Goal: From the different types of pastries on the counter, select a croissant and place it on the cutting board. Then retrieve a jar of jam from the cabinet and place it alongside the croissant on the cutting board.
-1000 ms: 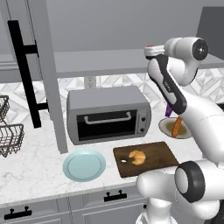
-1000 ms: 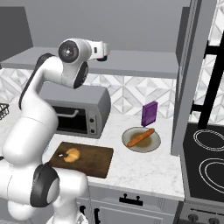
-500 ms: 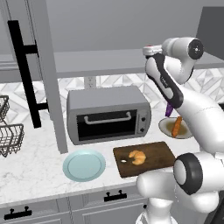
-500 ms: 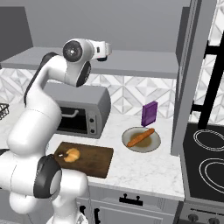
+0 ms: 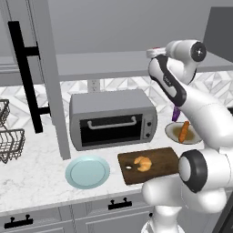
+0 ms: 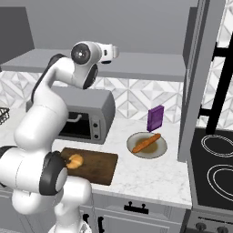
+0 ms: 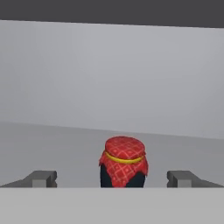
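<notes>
The jar of jam (image 7: pixel 124 162), dark-bodied with a red checked lid, stands on the grey cabinet shelf (image 7: pixel 52 144) straight ahead of my gripper (image 7: pixel 114 179). The gripper is open, with one fingertip on each side of the jar and clear of it. In the base views the hand (image 5: pixel 153 51) (image 6: pixel 110 51) is raised over the shelf (image 5: pixel 100 63) (image 6: pixel 145 63). The croissant (image 5: pixel 143 163) (image 6: pixel 75 160) lies on the dark cutting board (image 5: pixel 159 159) (image 6: pixel 98 164) on the counter (image 5: pixel 36 177).
A grey toaster oven (image 5: pixel 111 119) stands under the shelf. A teal plate (image 5: pixel 87 172) sits left of the board. A plate with a stick-shaped pastry (image 6: pixel 146 143) and a purple box (image 6: pixel 155 118) are to the right. The open cabinet door (image 5: pixel 27 77), wire baskets (image 5: pixel 9 136) and stove (image 6: pixel 218 168) flank the area.
The hand has edged slightly farther in over the shelf, and the elbow has shifted with it. The croissant and board have not moved.
</notes>
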### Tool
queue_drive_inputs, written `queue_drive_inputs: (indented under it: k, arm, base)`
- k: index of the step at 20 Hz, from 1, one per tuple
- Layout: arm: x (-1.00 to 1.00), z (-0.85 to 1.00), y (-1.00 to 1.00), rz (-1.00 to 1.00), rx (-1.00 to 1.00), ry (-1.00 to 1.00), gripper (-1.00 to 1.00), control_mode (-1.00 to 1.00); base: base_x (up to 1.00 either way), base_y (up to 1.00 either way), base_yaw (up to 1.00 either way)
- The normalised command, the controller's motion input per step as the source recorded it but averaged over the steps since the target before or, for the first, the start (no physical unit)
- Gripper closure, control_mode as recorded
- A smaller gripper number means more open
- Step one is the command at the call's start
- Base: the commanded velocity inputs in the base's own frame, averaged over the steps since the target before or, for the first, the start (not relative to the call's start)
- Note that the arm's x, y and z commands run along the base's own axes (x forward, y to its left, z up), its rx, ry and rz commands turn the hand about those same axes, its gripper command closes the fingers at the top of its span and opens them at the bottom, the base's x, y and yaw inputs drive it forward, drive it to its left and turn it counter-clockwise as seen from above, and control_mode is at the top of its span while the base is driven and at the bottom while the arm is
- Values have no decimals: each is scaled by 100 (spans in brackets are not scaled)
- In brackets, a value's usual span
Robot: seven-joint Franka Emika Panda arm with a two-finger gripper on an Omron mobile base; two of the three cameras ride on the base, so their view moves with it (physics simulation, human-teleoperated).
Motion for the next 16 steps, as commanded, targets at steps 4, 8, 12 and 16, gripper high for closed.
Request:
queue_drive_inputs:
  k: [4, 8, 12, 16]
  arm:
    - [23, -14, 0, 0, 0, 0, -100, -100]
    - [33, -13, -1, 0, 0, 0, -100, -100]
    - [22, -12, -15, 0, 3, 0, -100, -100]
    - [25, -10, 0, 0, 0, 0, -100, -100]
  base:
    - [0, 0, 0]
    - [0, 0, 0]
    - [0, 0, 0]
    - [0, 0, 0]
